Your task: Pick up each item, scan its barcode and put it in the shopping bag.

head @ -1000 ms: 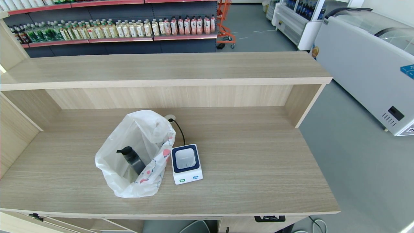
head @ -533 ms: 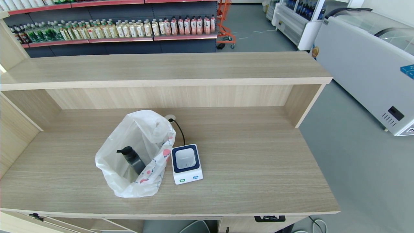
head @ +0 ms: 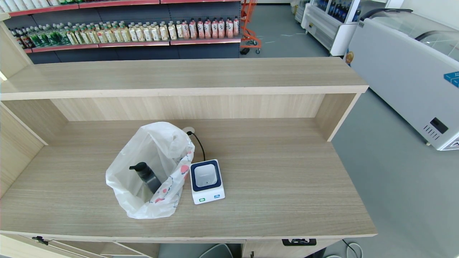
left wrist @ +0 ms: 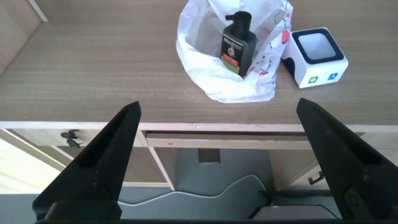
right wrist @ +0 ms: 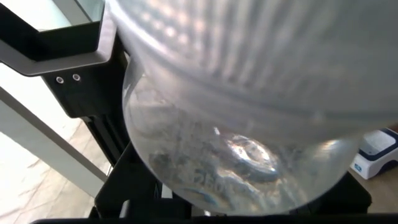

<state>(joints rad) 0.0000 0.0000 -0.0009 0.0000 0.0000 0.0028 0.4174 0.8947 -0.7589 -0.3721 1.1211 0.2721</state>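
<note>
Right wrist view: the right gripper (right wrist: 205, 155) is clamped on a clear bottle (right wrist: 249, 124), judged not yet scanned or bagged. The left gripper (left wrist: 219, 109) hangs with jaws apart before the counter (head: 279, 186). Farther off, the shopping bag (head: 150, 138) holds 1 black pump bottle (head: 147, 176), so 1 item is done; the scanner (head: 207, 181) stands just beside the bag.

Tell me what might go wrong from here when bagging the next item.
1. The white plastic shopping bag is limp and stands by itself. An item dropped on its rim might collapse it.
2. The black pump bottle leans inside the bag, so a second item may knock it over.
3. The clear ribbed plastic bottle blocks most of the right wrist view. Only a corner of the white cube-shaped scanner shows there, which could make aiming the barcode harder.
</note>
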